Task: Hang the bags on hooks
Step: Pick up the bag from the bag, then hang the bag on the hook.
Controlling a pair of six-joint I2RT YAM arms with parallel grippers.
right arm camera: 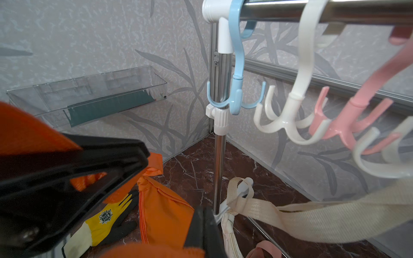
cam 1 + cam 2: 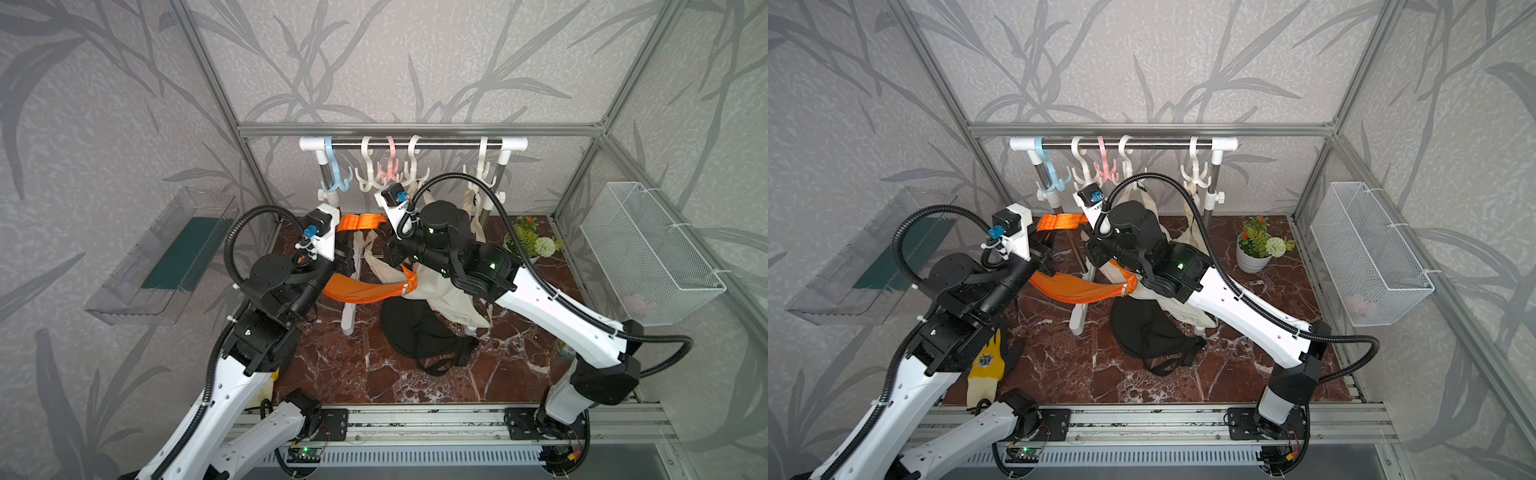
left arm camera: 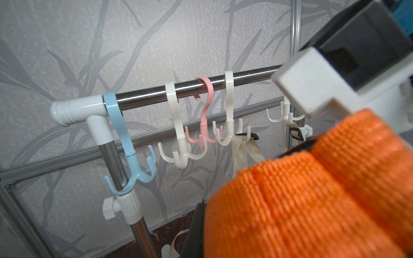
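Arms, two, both raised before the white-and-steel hanging rack (image 2: 415,144), wrists tipped up toward it. Left gripper (image 2: 1045,249) clamped on the orange woven strap (image 2: 359,221). Right gripper (image 2: 385,219) clamped on the same strap, further right. Strap stretched nearly level between them, parallel to the rail, in front of the row of pastel plastic four-prong hooks (image 2: 368,183) and apart from them. Orange fabric bag (image 2: 365,291) slung beneath both grippers over the red marble tabletop (image 2: 353,365), long axis side to side, middle sagging.
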